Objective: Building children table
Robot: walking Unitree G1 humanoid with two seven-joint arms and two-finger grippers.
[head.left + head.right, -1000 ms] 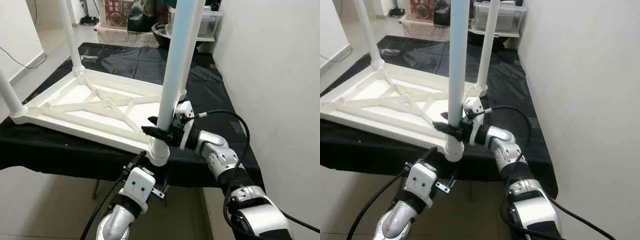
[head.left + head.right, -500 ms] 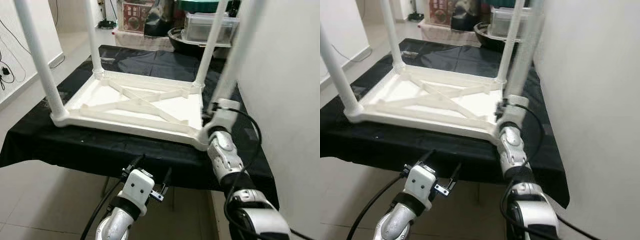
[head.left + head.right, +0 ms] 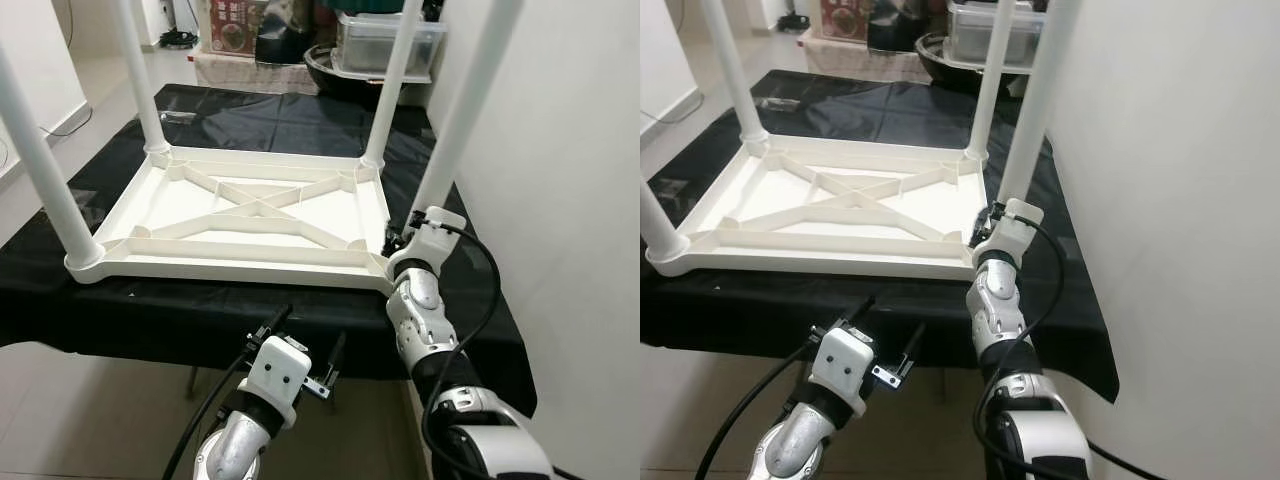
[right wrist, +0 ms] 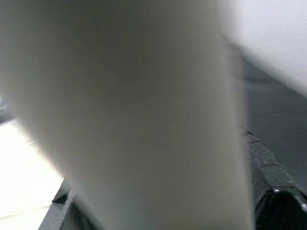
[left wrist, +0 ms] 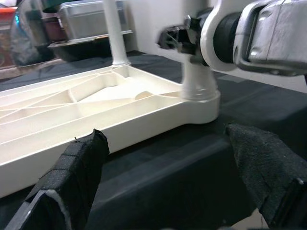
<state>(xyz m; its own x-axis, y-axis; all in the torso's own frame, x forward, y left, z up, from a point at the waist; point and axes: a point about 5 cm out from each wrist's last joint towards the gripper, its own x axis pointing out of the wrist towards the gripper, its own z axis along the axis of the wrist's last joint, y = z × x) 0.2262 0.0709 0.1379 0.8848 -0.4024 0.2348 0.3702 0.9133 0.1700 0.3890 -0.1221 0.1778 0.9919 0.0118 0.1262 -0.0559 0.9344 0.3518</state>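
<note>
A: What has changed since a second ago?

B: The upturned white table (image 3: 250, 215) now sits square on the black cloth (image 3: 300, 120), and the right gripper (image 3: 400, 240) has moved sideways with the foot of the near right leg (image 3: 455, 120), at the table's corner.

A: And in the head views?

B: All four legs stand upright. The left gripper (image 3: 300, 335) is at the cloth's front edge, its fingers spread apart, touching nothing.

A: The left wrist view?

B: Its two black fingers (image 5: 72, 172) stand wide apart, the table's rim (image 5: 96, 132) beyond them.

A: The right wrist view?

B: A blurred white leg (image 4: 129, 110) sits between its fingers, so the right gripper is clamped on that leg.
</note>
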